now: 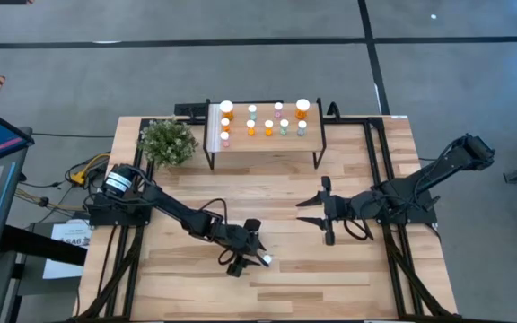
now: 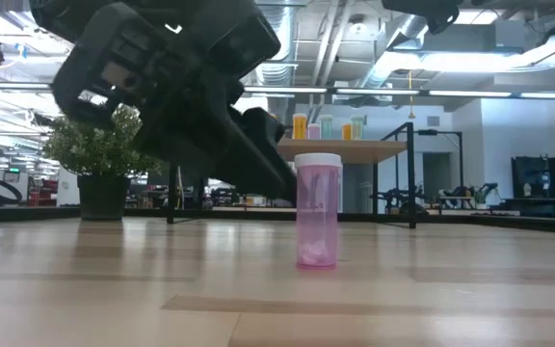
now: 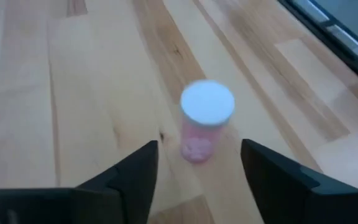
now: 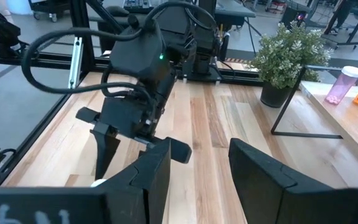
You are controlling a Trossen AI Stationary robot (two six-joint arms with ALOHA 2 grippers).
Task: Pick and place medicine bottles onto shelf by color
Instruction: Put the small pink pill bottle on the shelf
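Standing: the pink bottle [image 2: 317, 210] is upright on the worktop [image 1: 348, 269], white cap up, well away from the shelf [image 1: 263, 144] on the side nearer the arms' bases.
Shelf: it carries the other bottles [image 1: 267, 119], orange, pale green and pinkish (their exact rows are too small to sort).
Left claw [image 1: 251, 249]: fingers spread, nothing between them; in its wrist view the pink bottle sits ahead of the gap, centred between the two fingers [image 3: 135, 177] and not touched.
Key relation: the bottle lies straight ahead of the left claw, its long axis vertical, so the fingers would close across the body from either side once the claw moves forward.
Nearer arm: the left, whose claw is just beside the bottle.
Right claw [image 1: 317, 212]: waiting over bare worktop between the shelf and the bottle, fingers apart and holding nothing.
Judgement: the step in hand looks like the approach to a grasp; a crooked advance could tip the light bottle.
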